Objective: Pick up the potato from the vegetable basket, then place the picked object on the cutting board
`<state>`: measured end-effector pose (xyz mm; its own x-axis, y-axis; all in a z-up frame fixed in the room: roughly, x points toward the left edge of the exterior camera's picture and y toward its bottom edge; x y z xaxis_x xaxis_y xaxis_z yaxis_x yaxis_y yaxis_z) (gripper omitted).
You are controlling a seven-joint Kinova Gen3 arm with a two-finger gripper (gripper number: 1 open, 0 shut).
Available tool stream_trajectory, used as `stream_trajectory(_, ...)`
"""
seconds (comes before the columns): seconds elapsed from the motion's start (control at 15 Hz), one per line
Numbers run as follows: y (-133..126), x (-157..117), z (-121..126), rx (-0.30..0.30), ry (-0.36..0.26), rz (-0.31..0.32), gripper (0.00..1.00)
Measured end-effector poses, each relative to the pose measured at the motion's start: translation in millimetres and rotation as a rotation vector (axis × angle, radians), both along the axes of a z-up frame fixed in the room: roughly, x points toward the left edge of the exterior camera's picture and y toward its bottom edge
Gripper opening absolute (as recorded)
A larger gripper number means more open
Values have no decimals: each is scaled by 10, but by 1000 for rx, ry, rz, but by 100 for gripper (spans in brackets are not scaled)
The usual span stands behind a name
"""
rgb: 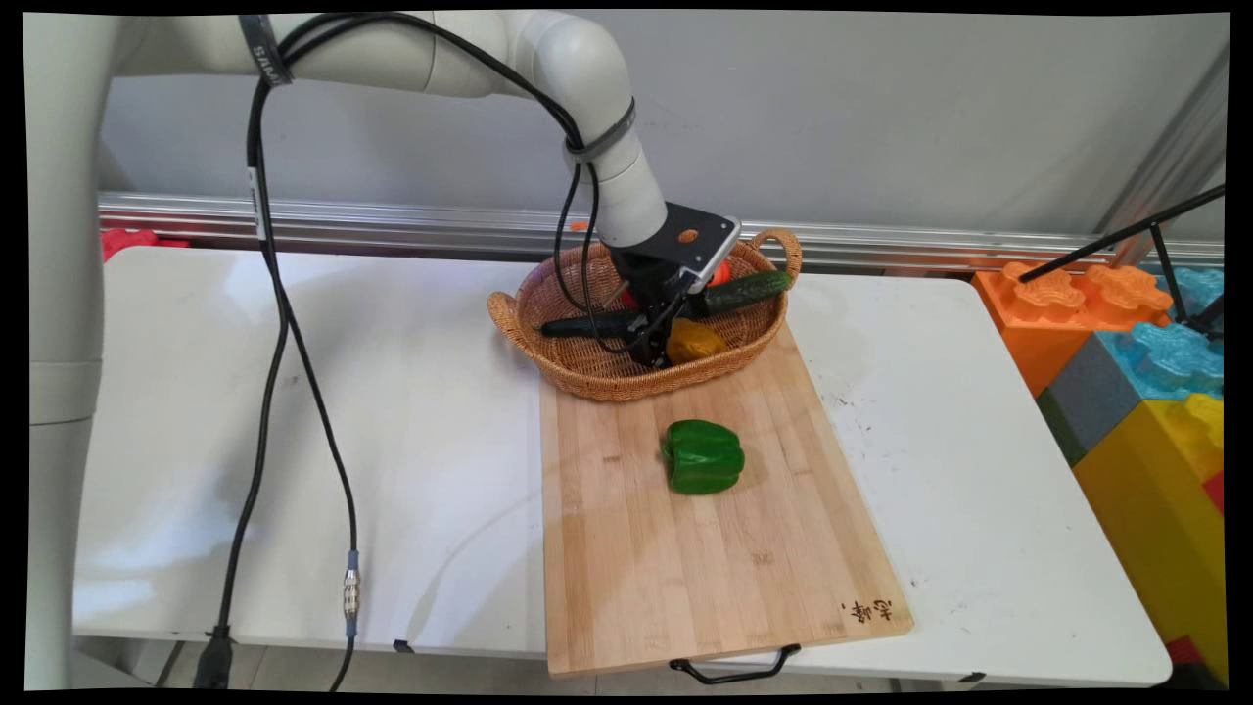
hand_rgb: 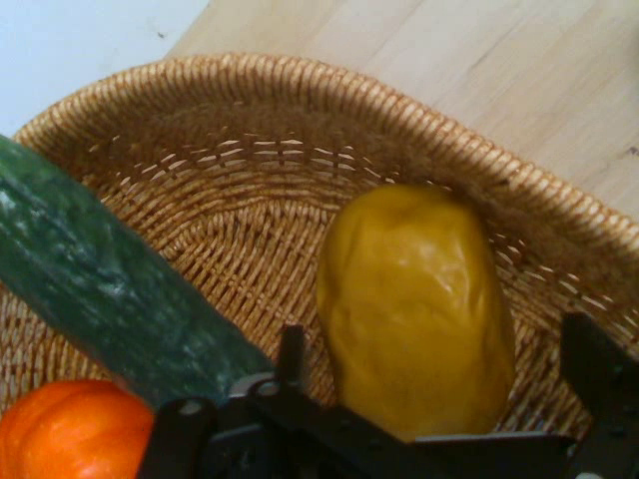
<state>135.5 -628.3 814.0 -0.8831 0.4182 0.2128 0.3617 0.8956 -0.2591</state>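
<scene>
The white surface carries a wooden board with 1 green pepper near the basket. The gripper reaches into the basket, fingers apart around the yellow pepper. Only the hand view shows the orange pepper clearly beside the cucumber.

Unreadable burnt mark on cutting board
</scene>
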Motion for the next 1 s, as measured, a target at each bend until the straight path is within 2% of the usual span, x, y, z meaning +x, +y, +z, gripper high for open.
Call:
stream_trajectory(0.07,-9,-8,-14,2,-2,-3,100)
stream_trajectory(0.13,-14,-12,-23,3,-3,-5,0)
stream_trajectory(0.73,-14,-21,-6,0,11,-9,0)
stream_trajectory(1.0,53,-6,199,-21,50,39,0)
